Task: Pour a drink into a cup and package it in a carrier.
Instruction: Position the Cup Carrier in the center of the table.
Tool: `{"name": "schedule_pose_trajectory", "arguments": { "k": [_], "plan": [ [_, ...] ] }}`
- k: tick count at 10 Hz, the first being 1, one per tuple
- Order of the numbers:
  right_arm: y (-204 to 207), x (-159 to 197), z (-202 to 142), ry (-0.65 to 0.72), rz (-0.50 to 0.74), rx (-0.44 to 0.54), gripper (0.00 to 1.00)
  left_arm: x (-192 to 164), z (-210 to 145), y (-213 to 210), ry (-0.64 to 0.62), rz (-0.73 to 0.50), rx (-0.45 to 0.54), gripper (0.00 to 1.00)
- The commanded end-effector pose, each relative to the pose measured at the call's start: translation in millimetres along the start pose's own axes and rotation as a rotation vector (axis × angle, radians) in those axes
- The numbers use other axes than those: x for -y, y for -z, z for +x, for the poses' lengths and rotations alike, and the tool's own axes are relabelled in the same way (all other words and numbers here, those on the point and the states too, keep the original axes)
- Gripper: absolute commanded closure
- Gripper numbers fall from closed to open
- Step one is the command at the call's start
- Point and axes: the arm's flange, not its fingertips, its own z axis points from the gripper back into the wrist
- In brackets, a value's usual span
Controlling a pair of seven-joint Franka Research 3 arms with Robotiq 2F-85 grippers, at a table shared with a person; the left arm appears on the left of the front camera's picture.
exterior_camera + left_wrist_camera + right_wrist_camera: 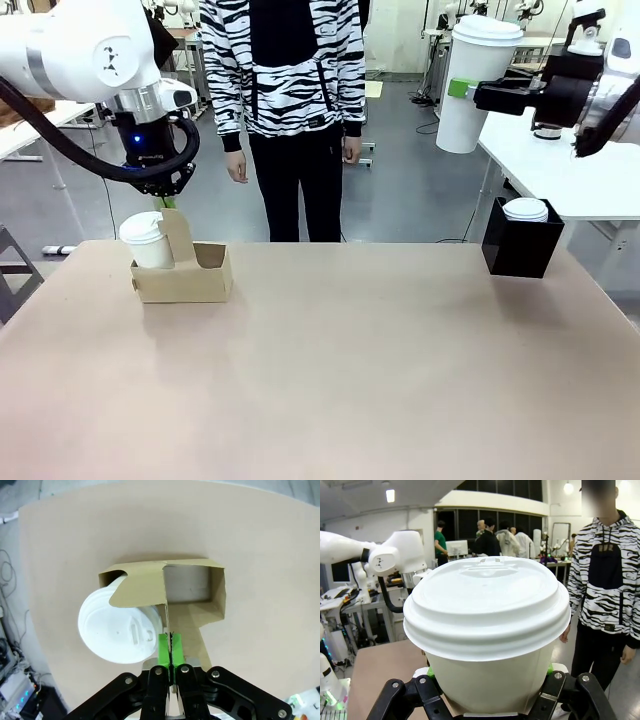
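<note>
Partly behind the carrier's (pixel 200 285) handle, a lidded first cup (pixel 143 240) sits in the left slot, and its lid hides what is inside. The slot beside it stands open. The carrier rests near the table's (pixel 350 370) far left edge, with wide bare tabletop across the middle. The left gripper (pixel 170 650) points straight down, its pads pinched on the handle's top edge. The right arm, cut off at the picture's edge, reaches level and high over the right side. The right gripper (pixel 487 697) clasps a lidded second cup (pixel 482 85), which covers one finger. A black box (pixel 520 255) stands near the far right corner. A person stands beyond the far edge.
</note>
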Motion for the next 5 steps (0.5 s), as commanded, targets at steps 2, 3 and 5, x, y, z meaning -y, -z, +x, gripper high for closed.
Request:
{"name": "schedule_pose_trajectory", "arguments": {
  "k": [2, 3, 5],
  "plan": [
    [3, 1, 4, -0.015, -0.015, 0.002, 0.2, 30, -27, -71, -0.044, 0.031, 0.017, 0.98],
    [3, 1, 4, -0.015, -0.015, 0.002, 0.2, 51, -39, -97, -0.042, 0.034, 0.028, 0.98],
    [3, 1, 4, -0.015, -0.015, 0.002, 0.2, 106, -70, -137, -0.023, 0.055, 0.051, 0.98]
  ]
}}
